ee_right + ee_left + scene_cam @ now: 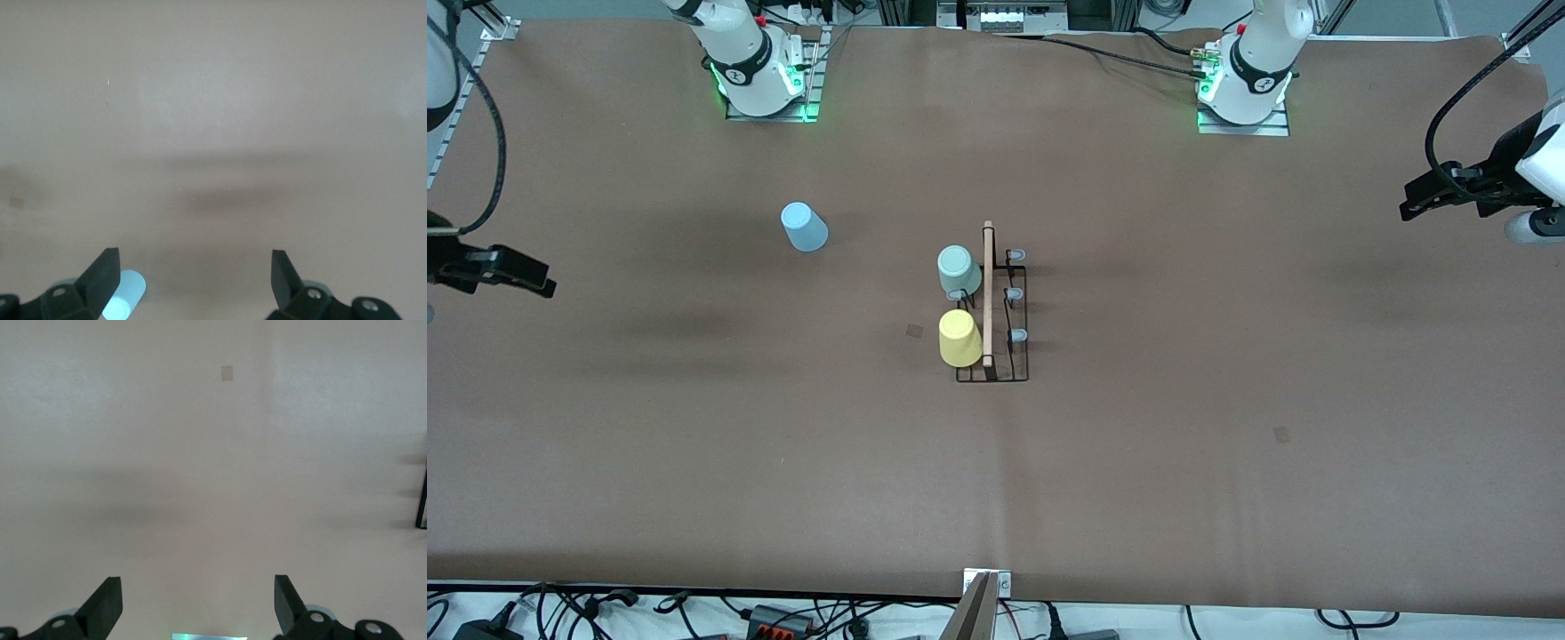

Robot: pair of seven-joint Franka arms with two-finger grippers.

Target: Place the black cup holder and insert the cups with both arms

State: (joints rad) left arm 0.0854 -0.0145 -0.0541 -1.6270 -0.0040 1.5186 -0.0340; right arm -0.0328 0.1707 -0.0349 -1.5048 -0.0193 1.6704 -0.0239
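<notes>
Front view — black cup holder (996, 311) mid-table, green cup (957, 269) and yellow cup (959, 338) being carried on pegs; blue cup (804, 227) being left loose toward the right arm's end; left gripper (198, 603) and right gripper (195, 279) being held wide, empty.

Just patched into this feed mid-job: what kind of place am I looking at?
Most likely a robotics lab bench, not a kitchen. A brown paper-like sheet covers the table, two white robot arm bases are bolted along one edge, and loose black cables and power adapters line the camera-side edge.
</notes>
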